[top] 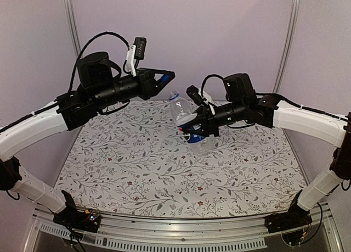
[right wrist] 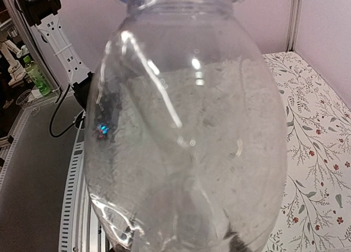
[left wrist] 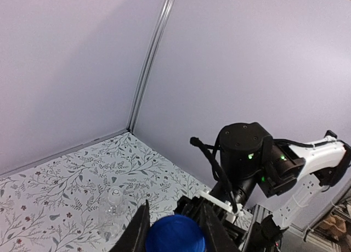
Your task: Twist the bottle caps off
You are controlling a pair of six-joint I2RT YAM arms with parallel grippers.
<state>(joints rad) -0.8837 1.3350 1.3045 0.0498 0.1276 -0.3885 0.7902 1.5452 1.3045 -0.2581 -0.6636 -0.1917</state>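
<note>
Between the fingers of the left claw (top: 169, 76): the blue cap (left wrist: 175, 235), pinched from both sides. This claw is closed on the cap and hangs high over the table (top: 126, 169).
Just below the left claw tips: the mouth of the tall bottle (top: 179, 110), near the cap but apart from it.
Right claw (top: 193, 129): closed around the tall bottle at its blue label, taking it from the side.
Tall bottle, position: leaning, with its top tilted toward the left claw. I cannot tell whether its bottom touches the table.
In front of the right claw: the clear body of the tall bottle is very close and fills the middle of the right wrist view.
Small bottle (left wrist: 112, 208): on the flowered table, beyond the left claw and to the left of its fingers, apart from them.
Top of the small bottle: a pale cap (left wrist: 115, 193) seems to sit on it, but it is small and blurred.
</note>
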